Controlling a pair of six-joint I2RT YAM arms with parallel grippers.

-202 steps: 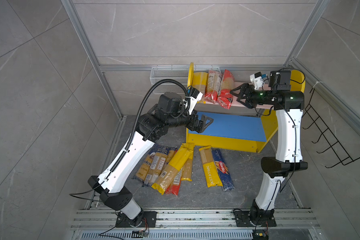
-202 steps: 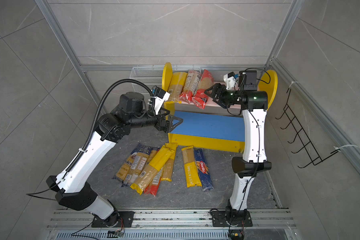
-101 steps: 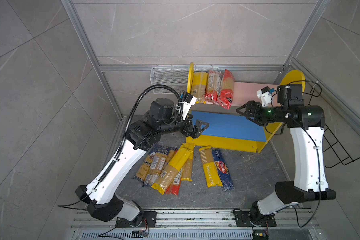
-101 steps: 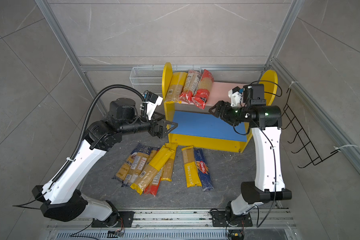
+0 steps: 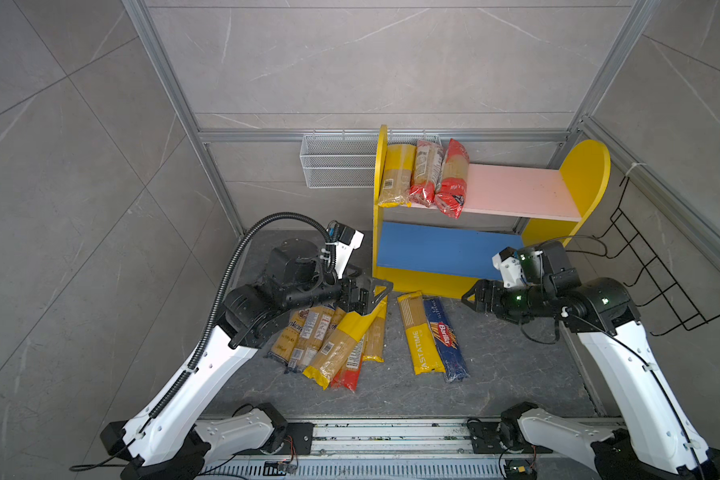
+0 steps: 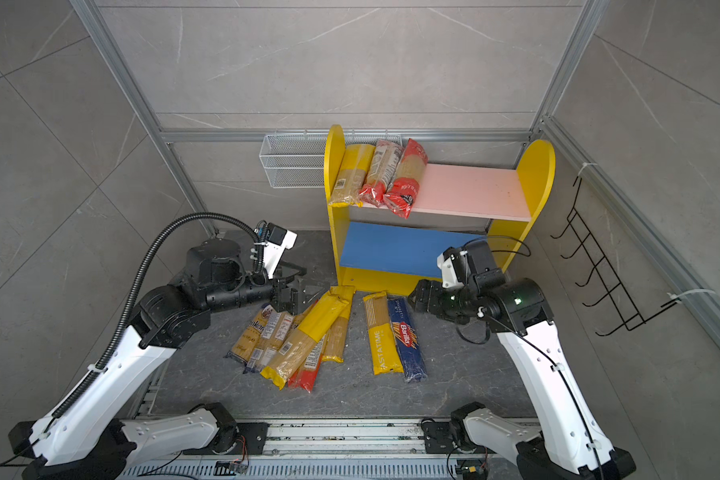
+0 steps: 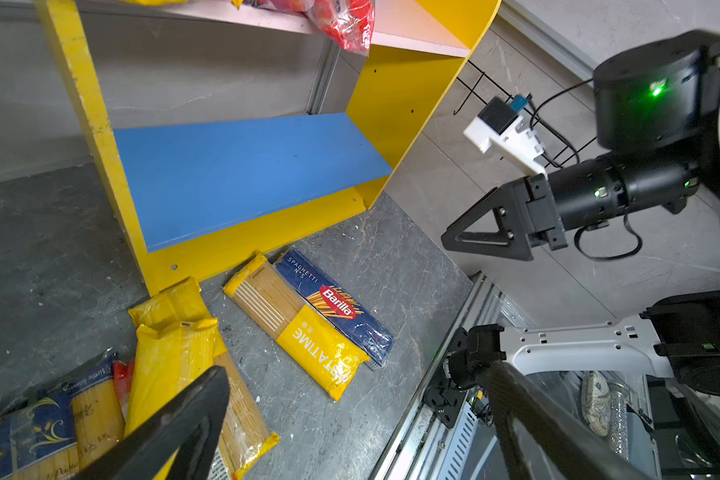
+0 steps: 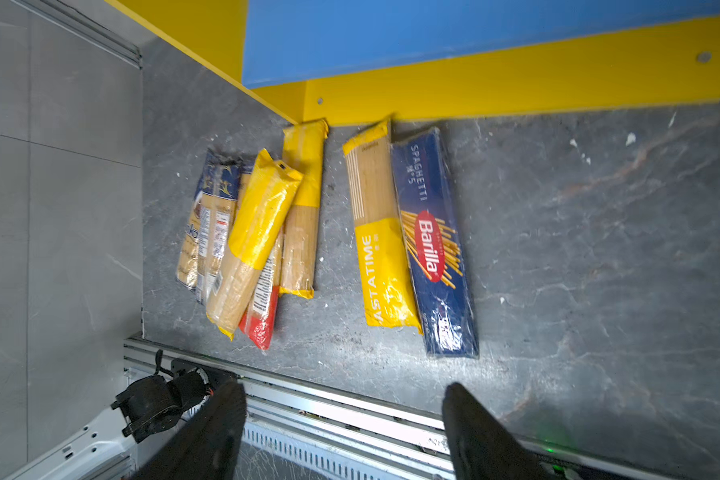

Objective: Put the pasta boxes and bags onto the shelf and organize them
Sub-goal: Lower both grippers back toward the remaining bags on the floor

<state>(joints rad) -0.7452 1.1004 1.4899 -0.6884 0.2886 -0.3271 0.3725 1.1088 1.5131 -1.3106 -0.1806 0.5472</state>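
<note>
The left claw (image 5: 374, 296) has its jaws spread wide with nothing between them. It hangs over the far end of a heap of pasta packets (image 5: 333, 345) lying on the desk (image 5: 516, 374). Right beneath it is the top yellow packet (image 6: 308, 332), which lies slantwise over a red-ended packet (image 6: 307, 377). A second yellow packet (image 6: 338, 338) sits on the side toward the right claw (image 5: 468, 297), and two blue-topped packets (image 6: 262, 330) sit on the side away from it. The right claw's jaws are also apart and empty, its two dark fingers (image 8: 213, 428) framing the metal rail at the desk's front edge in the wrist view. It hangs above the desk, close to the far end of the dark blue Barilla packet (image 5: 445, 338) without touching it. That packet lies flat, touching the yellow ASTATIME packet (image 5: 420, 336) along its length. The pair lies between the two claws, apart from the heap. Just beyond both claws stands the shelf (image 5: 587, 166), its yellow base touching the far ends of the nearest packets. Its blue lower board (image 5: 441, 249) faces the claws. Higher up, the pink upper board (image 5: 516, 191) carries three packets side by side at the end nearer the left claw: a yellow shelved packet (image 5: 395, 174), a clear red-trimmed packet (image 5: 425, 172) and a red shelved packet (image 5: 452, 185) whose near end overhangs the board's edge.
</note>
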